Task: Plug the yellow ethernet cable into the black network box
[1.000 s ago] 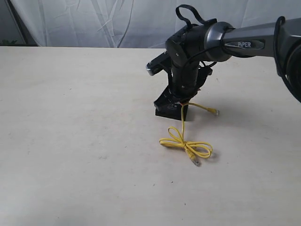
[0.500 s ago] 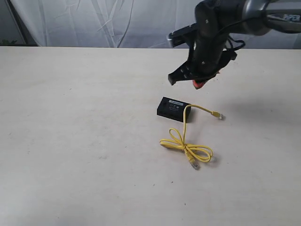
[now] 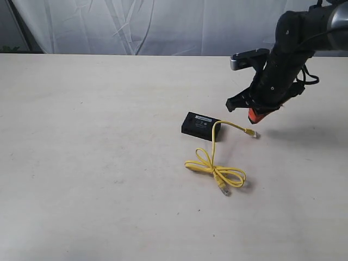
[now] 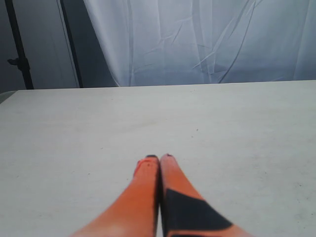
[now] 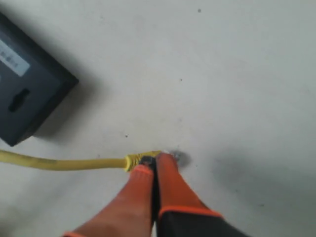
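Observation:
The black network box (image 3: pixel 200 125) lies flat on the table, a pale label on its top; the right wrist view shows one corner of the box (image 5: pixel 27 94). The yellow ethernet cable (image 3: pixel 214 166) arches over the box's right edge, loops in a bow, and ends in a near plug (image 3: pixel 225 190) and a far plug (image 3: pixel 251 132). My right gripper (image 3: pixel 255 116) hangs shut just above the far plug; its orange fingertips (image 5: pixel 156 161) meet over the plug (image 5: pixel 140 159) with nothing between them. My left gripper (image 4: pixel 159 158) is shut and empty over bare table, out of the exterior view.
The pale table (image 3: pixel 87 163) stretches wide to the left and front of the box. A white curtain (image 3: pixel 163 24) hangs behind the far edge. The right arm (image 3: pixel 293 38) reaches in from the upper right.
The right gripper lifted off the black network box, swung right and came down over the cable's far plug. Box and cable stayed put.

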`<state>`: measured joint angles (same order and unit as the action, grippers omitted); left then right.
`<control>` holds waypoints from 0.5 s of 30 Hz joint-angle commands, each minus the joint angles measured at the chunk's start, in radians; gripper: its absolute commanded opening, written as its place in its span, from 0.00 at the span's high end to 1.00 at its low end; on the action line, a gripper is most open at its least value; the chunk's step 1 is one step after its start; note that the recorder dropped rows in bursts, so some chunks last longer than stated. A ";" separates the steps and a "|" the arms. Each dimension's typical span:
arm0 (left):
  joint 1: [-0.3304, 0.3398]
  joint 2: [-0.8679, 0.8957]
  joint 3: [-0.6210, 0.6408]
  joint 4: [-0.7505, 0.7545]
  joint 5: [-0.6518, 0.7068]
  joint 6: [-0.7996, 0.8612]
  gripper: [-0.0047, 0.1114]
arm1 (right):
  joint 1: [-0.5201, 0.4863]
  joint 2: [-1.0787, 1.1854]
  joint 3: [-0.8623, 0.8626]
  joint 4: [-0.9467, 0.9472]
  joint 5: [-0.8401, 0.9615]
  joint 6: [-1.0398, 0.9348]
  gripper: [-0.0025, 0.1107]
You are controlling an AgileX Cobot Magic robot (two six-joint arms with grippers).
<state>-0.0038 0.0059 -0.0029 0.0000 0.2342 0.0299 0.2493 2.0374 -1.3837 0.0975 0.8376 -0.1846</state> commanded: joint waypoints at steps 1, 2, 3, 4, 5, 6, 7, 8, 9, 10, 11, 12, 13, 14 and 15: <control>0.002 -0.006 0.003 -0.006 -0.003 -0.003 0.96 | -0.003 -0.010 0.061 0.041 -0.115 -0.009 0.98; 0.002 -0.006 0.003 -0.006 -0.003 -0.003 0.96 | 0.006 -0.008 0.069 0.087 -0.113 -0.041 0.98; 0.002 -0.006 0.003 -0.006 -0.003 -0.003 0.96 | 0.010 -0.008 0.073 0.121 -0.111 -0.072 0.98; 0.002 -0.006 0.003 -0.006 -0.003 -0.003 0.96 | 0.022 -0.006 0.073 0.194 -0.081 -0.145 0.98; 0.002 -0.006 0.003 -0.006 -0.003 -0.003 0.96 | 0.033 -0.006 0.073 0.225 -0.074 -0.178 0.98; 0.002 -0.006 0.003 -0.006 -0.003 -0.003 0.96 | 0.053 -0.006 0.073 0.283 -0.040 -0.235 0.98; 0.002 -0.006 0.003 -0.006 -0.003 -0.003 0.96 | 0.067 -0.006 0.073 0.310 -0.015 -0.259 0.98; 0.002 -0.006 0.003 -0.006 -0.003 -0.003 0.96 | 0.078 -0.006 0.073 0.320 0.002 -0.266 0.98; 0.002 -0.006 0.003 -0.006 -0.003 -0.003 0.96 | 0.087 -0.006 0.073 0.319 0.013 -0.266 0.98; 0.002 -0.006 0.003 -0.006 -0.003 -0.003 0.96 | 0.098 -0.006 0.073 0.319 0.022 -0.266 0.98; 0.002 -0.006 0.003 -0.006 -0.003 -0.003 0.96 | 0.108 -0.006 0.073 0.325 0.029 -0.266 0.98; 0.002 -0.006 0.003 -0.006 -0.003 -0.003 0.96 | 0.118 -0.006 0.073 0.339 0.034 -0.266 0.98; 0.002 -0.006 0.003 -0.006 -0.003 -0.003 0.96 | 0.127 -0.006 0.073 0.360 0.035 -0.266 0.98; 0.002 -0.006 0.003 -0.006 -0.003 -0.003 0.96 | 0.143 -0.006 0.073 0.392 0.035 -0.266 0.98; 0.002 -0.006 0.003 -0.006 -0.003 -0.003 0.96 | 0.159 -0.006 0.073 0.413 0.031 -0.266 0.98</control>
<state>-0.0038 0.0059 -0.0029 0.0000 0.2342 0.0299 0.3840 2.0374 -1.3158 0.4639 0.8678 -0.4412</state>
